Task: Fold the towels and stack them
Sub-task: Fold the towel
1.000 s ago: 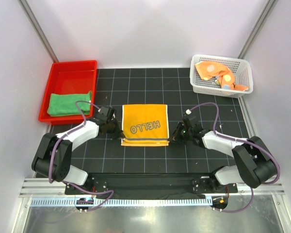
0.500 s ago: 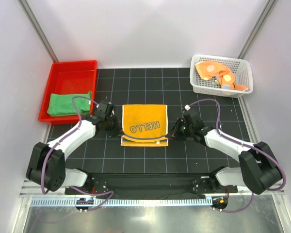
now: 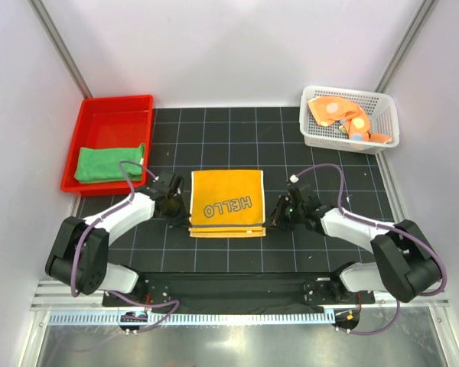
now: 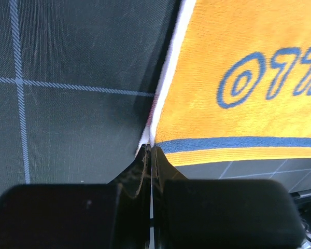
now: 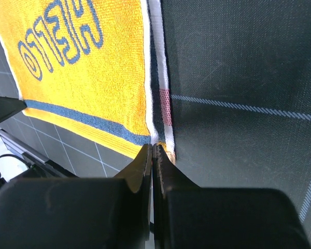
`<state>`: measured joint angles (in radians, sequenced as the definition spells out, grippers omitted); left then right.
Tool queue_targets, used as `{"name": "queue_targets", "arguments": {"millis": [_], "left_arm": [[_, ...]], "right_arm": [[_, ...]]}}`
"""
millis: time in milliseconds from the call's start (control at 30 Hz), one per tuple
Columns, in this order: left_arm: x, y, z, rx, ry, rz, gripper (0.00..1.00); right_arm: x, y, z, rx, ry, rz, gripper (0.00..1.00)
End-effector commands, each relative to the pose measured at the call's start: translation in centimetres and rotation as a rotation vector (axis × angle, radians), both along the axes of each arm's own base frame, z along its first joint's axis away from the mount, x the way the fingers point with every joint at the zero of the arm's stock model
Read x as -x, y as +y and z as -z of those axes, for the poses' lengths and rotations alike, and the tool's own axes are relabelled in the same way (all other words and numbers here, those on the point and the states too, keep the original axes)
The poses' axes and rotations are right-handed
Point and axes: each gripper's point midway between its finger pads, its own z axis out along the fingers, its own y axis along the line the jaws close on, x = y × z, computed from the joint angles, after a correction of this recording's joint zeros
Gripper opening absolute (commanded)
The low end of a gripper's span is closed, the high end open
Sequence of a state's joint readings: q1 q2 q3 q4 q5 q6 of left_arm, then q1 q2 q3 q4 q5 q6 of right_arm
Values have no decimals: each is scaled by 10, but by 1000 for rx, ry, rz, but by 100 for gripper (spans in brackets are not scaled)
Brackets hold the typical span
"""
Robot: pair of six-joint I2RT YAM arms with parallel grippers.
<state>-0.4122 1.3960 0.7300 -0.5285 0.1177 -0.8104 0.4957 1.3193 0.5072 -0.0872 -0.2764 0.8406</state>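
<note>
The yellow-orange towel [image 3: 226, 204] with grey "HELLO" lettering lies folded flat on the black mat. My left gripper [image 3: 187, 216] is shut on its near left corner, at the white hem by the blue stripe; the left wrist view shows the gripper [image 4: 150, 149] and the towel [image 4: 238, 62]. My right gripper [image 3: 269, 220] is shut on the near right corner; the right wrist view shows the gripper [image 5: 154, 147] and the towel [image 5: 83, 78]. The green towel [image 3: 109, 164] lies folded in the red tray [image 3: 107, 109]. The polka-dot orange towel [image 3: 343, 116] lies crumpled in the white basket [image 3: 389, 122].
The tray stands at the back left and the basket at the back right, both off the mat's far corners. White walls close in on both sides. A metal rail runs along the near edge behind the arm bases.
Both grippers have drawn back toward the near edge with the towel's near corners. The towel's front edge, raised half a second ago, now lies flat and slightly nearer.
</note>
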Motion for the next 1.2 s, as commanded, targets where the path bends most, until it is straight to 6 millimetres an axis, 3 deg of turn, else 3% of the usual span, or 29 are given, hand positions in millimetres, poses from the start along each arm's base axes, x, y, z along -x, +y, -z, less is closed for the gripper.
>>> {"name": "queue_targets", "arguments": {"millis": [0, 33, 133, 200, 300, 333, 500, 800, 967, 1167], "left_arm": [[-23, -4, -31, -3, -89, 14, 0], [-21, -3, -40, -6, -86, 17, 0], [-21, -5, -68, 18, -124, 19, 0], [-16, -6, -71, 38, -127, 14, 0], [-1, 0, -51, 21, -98, 11, 0], [10, 3, -35, 13, -58, 7, 0], [23, 6, -1, 12, -13, 1, 0], [27, 8, 16, -5, 9, 18, 0], [30, -1, 10, 51, 11, 35, 0], [28, -8, -24, 108, -50, 23, 0]], "right_arm": [[-14, 11, -30, -46, -83, -28, 1], [-19, 15, -45, -62, -112, -37, 1], [-14, 15, -59, -71, -118, -55, 1], [-5, 17, -64, -105, -123, -66, 1], [12, 12, -42, -98, -91, -56, 1], [16, 12, -35, -104, -76, -53, 1], [25, 9, -4, -113, -63, -52, 1], [25, 3, 11, -67, -64, -53, 1], [24, -3, 4, -38, -88, -47, 1], [23, -10, -10, -2, -107, -42, 1]]}}
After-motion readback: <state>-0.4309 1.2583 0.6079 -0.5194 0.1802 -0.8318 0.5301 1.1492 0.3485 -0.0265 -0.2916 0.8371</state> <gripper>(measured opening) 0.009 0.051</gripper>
